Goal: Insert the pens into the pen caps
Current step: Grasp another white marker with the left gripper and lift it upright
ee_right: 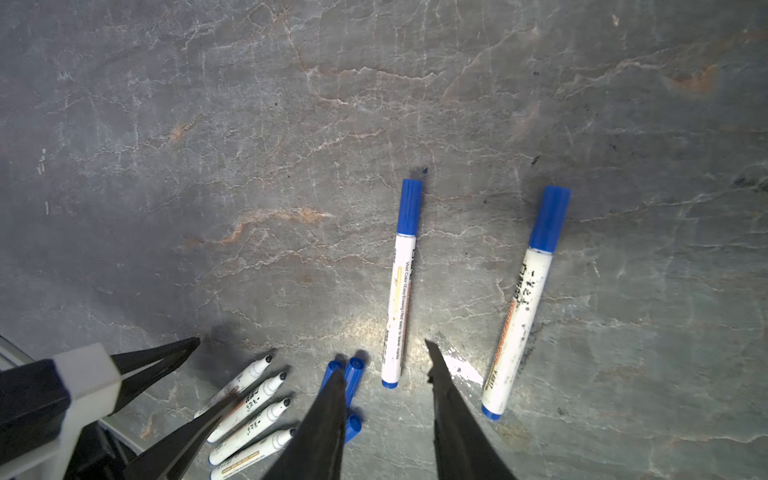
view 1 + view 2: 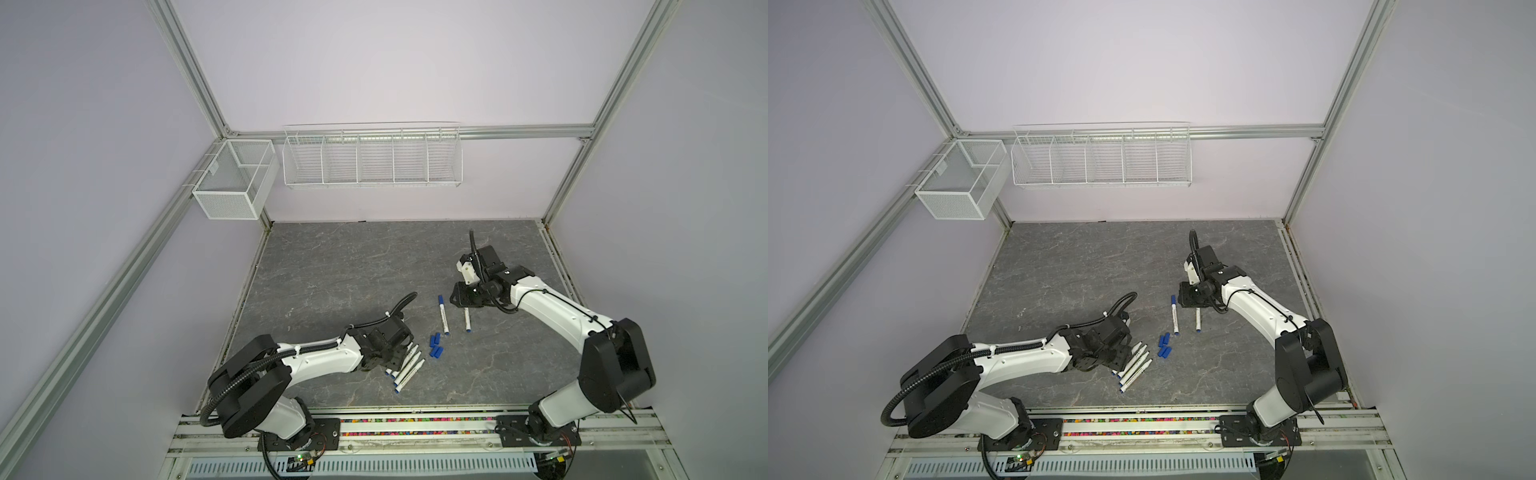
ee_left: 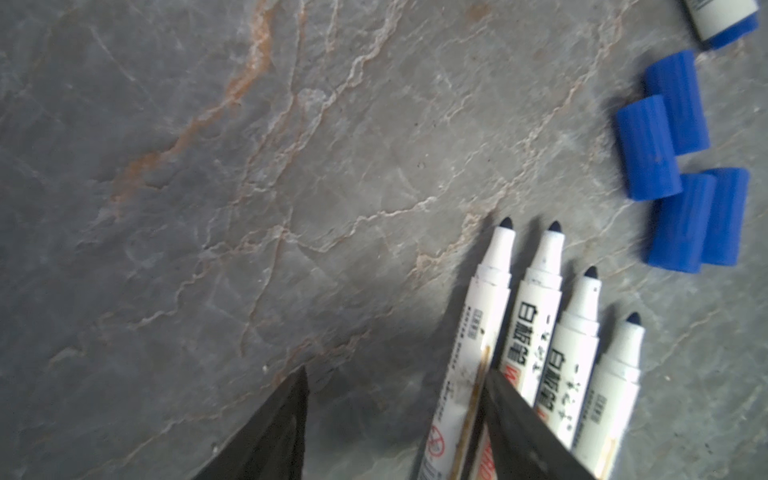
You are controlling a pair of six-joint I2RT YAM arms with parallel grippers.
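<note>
L gripper [image 3: 395, 370] fingers spread round outer pen [image 3: 469, 353], row beside loose caps [image 3: 648, 149]; R gripper [image 1: 384, 357] fingers apart, empty. Pens [image 3: 575, 353] prob light, stiff, slick, so grab mid-barrel.

Uncapped pens [image 3: 530, 332] read "白板笔"; one capped pen [image 1: 398, 307] reads "Easy Erasing".

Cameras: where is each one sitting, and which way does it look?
Top views: twin eyes high above the arms' bases, looking down at the table and the wire baskets; both whole arms show.
Left wrist: on the left arm, looking down past the left gripper at four uncapped pens and loose caps.
Right wrist: on the right arm, looking down past the right gripper at two capped pens.
Shared: both wrist views show the uncapped pens and caps.
</note>
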